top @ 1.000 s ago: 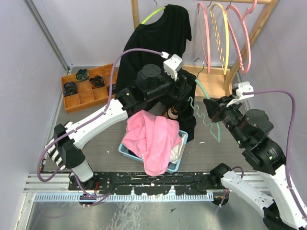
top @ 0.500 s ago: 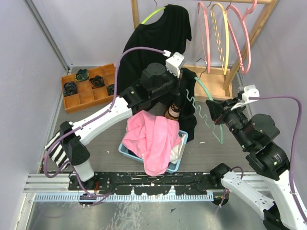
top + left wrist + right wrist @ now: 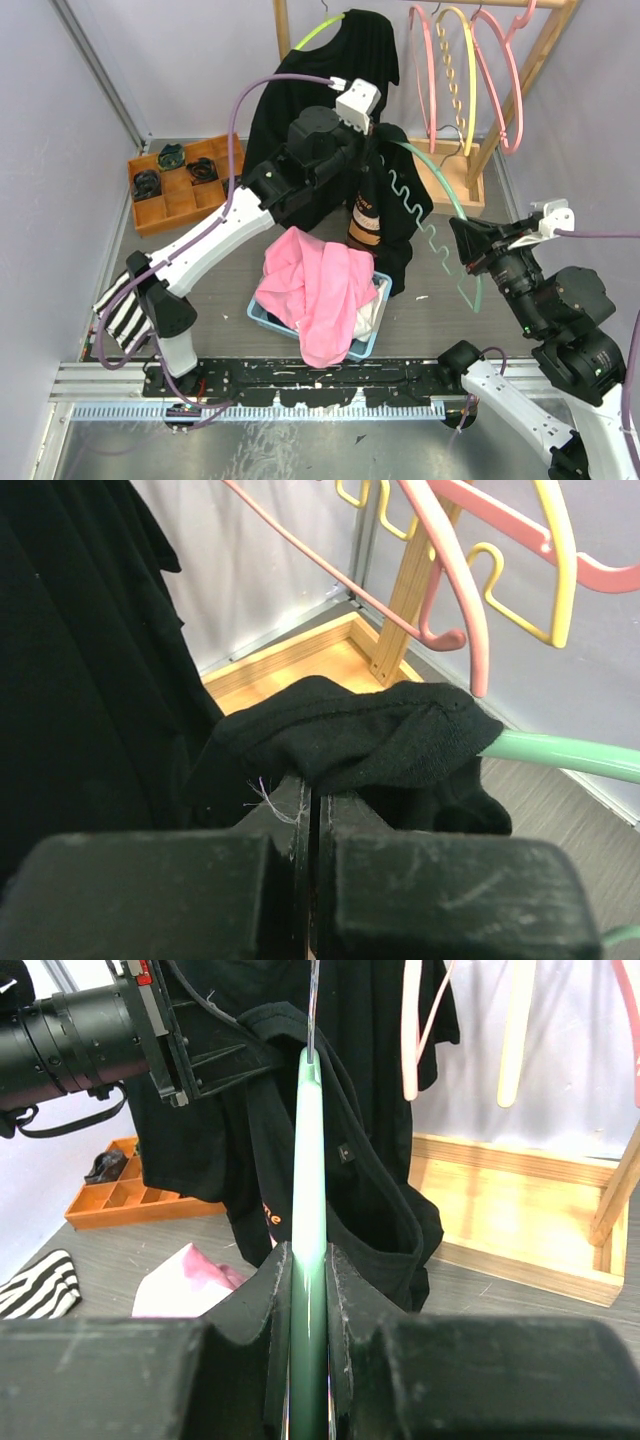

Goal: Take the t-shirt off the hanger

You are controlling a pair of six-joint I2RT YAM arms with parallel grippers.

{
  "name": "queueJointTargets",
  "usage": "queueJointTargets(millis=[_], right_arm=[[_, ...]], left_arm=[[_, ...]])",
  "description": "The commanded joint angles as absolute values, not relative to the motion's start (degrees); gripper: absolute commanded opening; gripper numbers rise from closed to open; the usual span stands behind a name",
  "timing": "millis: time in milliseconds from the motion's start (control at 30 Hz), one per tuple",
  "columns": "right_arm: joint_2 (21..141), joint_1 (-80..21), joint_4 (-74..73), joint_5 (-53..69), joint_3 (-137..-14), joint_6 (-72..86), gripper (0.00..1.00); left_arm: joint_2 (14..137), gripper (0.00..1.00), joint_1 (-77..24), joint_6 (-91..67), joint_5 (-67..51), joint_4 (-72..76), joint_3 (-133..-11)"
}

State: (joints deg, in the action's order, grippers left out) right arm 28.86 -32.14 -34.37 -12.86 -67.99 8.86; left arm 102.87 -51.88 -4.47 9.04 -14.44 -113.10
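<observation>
**Both grippers clamped: left on shirt, right on hanger**

The left gripper (image 3: 312, 792), jaws pressed together, pinches a fold of the black t-shirt (image 3: 372, 732) just above centre of the top view. The right gripper (image 3: 308, 1260) is clamped on the green hanger (image 3: 308, 1150), whose bar runs straight up between its fingers in the wrist view. From above, the hanger arcs from the left gripper (image 3: 376, 135) down to the right gripper (image 3: 468, 240) at right of centre. The t-shirt (image 3: 402, 205) drapes over the hanger's far end and hangs down behind the blue basket (image 3: 381, 283) with the pink cloth (image 3: 315, 285). A wooden rack (image 3: 487, 135) with pink hangers (image 3: 497, 70) stands at upper right; an orange tray (image 3: 150, 222) lies at left.
</observation>
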Motion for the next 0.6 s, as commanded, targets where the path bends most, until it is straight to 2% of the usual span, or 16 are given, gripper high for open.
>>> queueJointTargets(millis=[0, 267, 567], right_arm=[[27.26, -32.08, -32.05, -15.23, -71.07, 7.90, 0.01], [22.59, -32.12, -33.49, -16.17, -72.99, 7.83, 0.01], [19.69, -32.09, -33.92, -16.22, -75.26, 7.15, 0.01]], left_arm=[[104.92, 0.00, -51.01, -2.91, 11.64, -15.45, -119.26], [111.47, 0.00, -48.91, -0.47, 14.66, -20.06, -130.41], [117.11, 0.00, -47.82, -2.01, 13.82, -21.67, -135.01]])
